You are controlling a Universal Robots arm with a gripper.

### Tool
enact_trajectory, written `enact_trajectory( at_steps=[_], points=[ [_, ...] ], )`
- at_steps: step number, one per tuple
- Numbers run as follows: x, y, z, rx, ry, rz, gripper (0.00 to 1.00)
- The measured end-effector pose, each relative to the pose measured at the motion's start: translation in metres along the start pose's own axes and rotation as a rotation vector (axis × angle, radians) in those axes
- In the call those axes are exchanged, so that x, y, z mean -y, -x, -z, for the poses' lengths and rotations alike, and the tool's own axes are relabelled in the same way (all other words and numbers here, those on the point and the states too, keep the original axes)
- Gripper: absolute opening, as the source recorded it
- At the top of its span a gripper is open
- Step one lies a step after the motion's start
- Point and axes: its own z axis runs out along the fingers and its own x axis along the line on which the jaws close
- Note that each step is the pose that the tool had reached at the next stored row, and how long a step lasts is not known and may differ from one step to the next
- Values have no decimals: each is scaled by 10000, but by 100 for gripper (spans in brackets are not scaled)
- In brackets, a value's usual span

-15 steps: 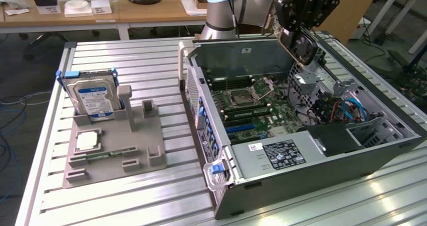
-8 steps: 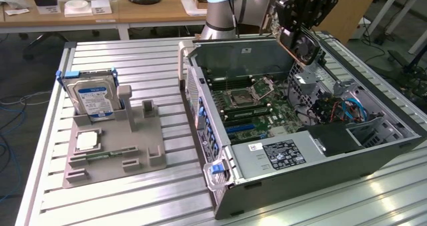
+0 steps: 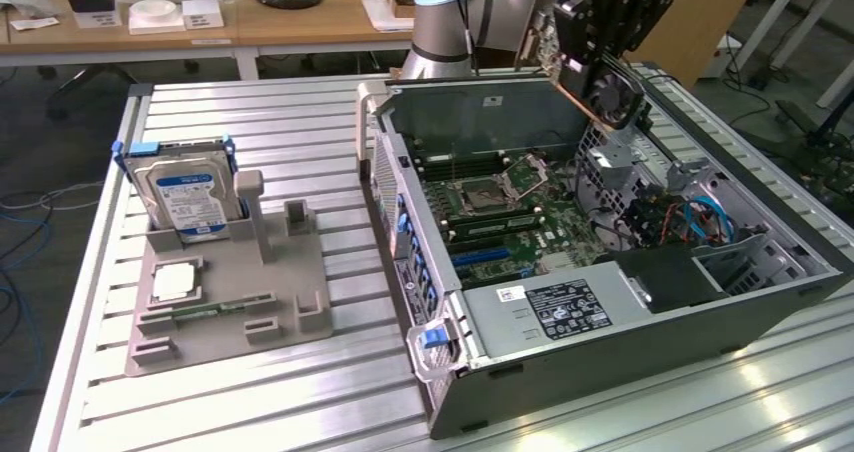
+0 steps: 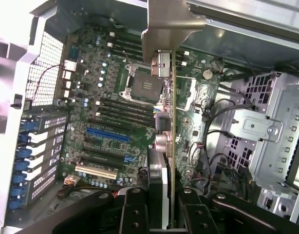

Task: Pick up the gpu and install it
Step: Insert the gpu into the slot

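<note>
Gripper (image 3: 603,62) is clamped on the gpu (image 3: 614,94), with one finger (image 4: 135,214) on each flat face, so the thin card is judged to be restrained against swinging. The grip sits over the card's upper long edge near mid-length, which leaves the silvery bracket and the card's lower long edge unobstructed. Card and gripper hover above the far end of the open case (image 3: 747,302), clear of its walls and well apart from the motherboard (image 4: 115,97). From the wrist view the card appears edge-on, a thin green line running from the fingers to the bracket. The blue slot (image 4: 108,134) lies uncovered beside that line, so the card is not yet seated. On the table (image 3: 267,122), the grey fixture (image 3: 300,302) holds the hard drive (image 3: 187,197) upright and the memory stick (image 3: 207,314) flat, both apart from the case.
</note>
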Motion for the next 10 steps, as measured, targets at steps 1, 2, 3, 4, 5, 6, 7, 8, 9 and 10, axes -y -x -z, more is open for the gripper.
enact_trajectory(
  at_steps=[1,2,3,4,5,6,7,8,9,10],
  points=[
    [0,0,0,3,2,91,28],
    [1,0,0,5,4,183,28],
    [1,0,0,7,5,275,28],
    [1,0,-1,9,7,366,28],
    [2,0,-1,12,9,462,28],
    [2,0,-1,14,11,549,28],
    [2,-1,-1,16,12,637,28],
    [3,-1,-2,18,14,726,28],
    [3,-1,-2,21,16,819,28],
    [3,-1,-2,23,17,911,28]
  ],
)
